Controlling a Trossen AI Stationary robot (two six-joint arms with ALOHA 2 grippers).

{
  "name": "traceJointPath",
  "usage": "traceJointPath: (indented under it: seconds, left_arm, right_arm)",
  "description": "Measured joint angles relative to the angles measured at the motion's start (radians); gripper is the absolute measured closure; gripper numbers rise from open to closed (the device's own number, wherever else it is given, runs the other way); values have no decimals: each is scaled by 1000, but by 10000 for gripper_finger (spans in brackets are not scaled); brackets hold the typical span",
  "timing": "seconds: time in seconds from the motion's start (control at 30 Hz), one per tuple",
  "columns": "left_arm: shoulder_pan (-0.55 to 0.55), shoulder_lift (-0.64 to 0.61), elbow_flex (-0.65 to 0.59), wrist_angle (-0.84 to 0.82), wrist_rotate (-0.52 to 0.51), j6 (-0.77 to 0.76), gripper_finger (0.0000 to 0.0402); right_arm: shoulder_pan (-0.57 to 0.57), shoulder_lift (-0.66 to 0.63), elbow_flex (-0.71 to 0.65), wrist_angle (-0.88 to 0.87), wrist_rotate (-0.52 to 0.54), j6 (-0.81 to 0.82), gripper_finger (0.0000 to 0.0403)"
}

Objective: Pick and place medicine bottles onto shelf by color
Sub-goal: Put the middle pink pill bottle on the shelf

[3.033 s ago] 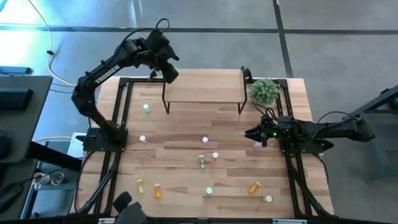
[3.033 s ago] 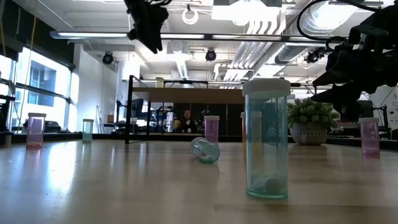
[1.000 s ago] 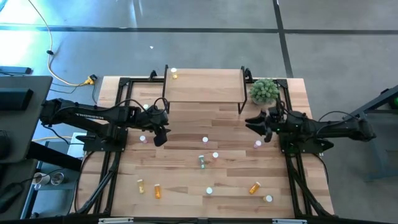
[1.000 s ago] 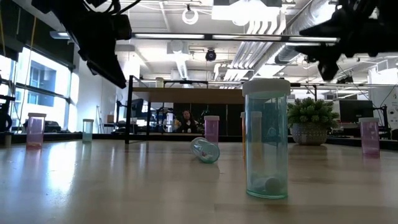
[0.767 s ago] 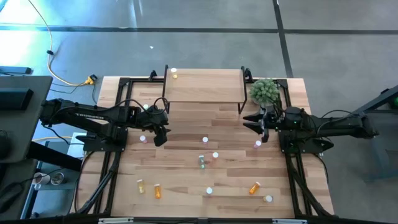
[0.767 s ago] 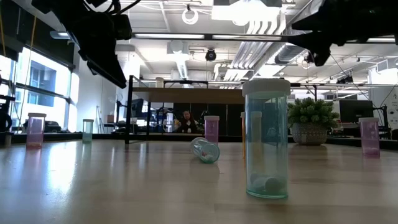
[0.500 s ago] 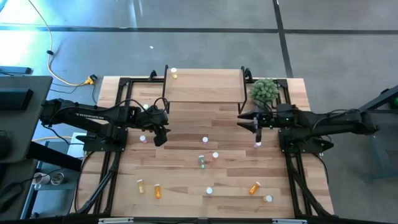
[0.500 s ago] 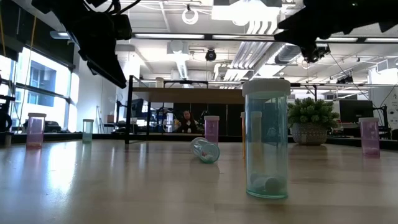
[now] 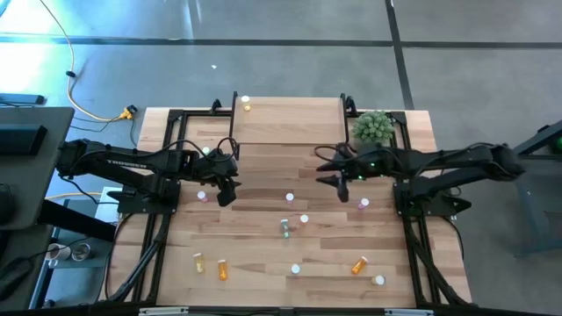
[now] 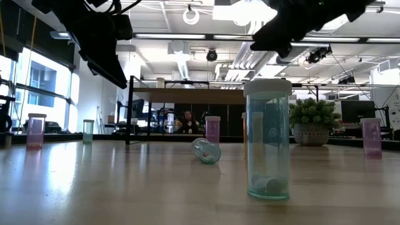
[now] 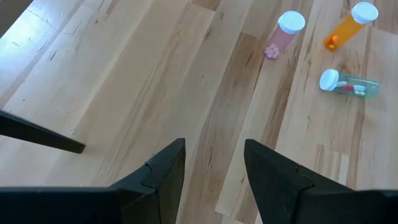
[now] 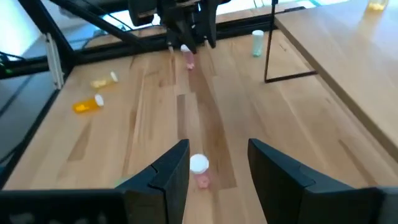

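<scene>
Where bottles (image 9: 289, 197) dot the wooden table (image 9: 255, 254), both claws (image 9: 230, 184) (image 9: 332, 172) apart, empty, aloft.

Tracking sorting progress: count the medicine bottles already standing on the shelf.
1: a yellow bottle at the shelf's back left corner, seen from above. No other bottle shows on the shelf top; the rest are on the table.
</scene>
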Motion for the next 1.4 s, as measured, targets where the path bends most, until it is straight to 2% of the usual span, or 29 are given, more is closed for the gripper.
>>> traceJointPath:
  seconds: [0.27,0.5,0.63,0.9,1.4]
  left_arm:
    - [0,0,0,0,1,0,245]
    - [0,0,0,-1,1,0,245]
    - [0,0,0,0,2,0,245]
    - [0,0,0,0,2,0,245]
    - [0,0,0,0,4,0,245]
  right_arm:
    - [17,118,110,-77,-5,-124,249]
    - [52,202,111,-84,-4,-86,248]
    - [66,259,111,-76,-4,-77,232]
    - [75,405,111,75,-3,-124,192]
    - [74,589,111,228,8,-182,190]
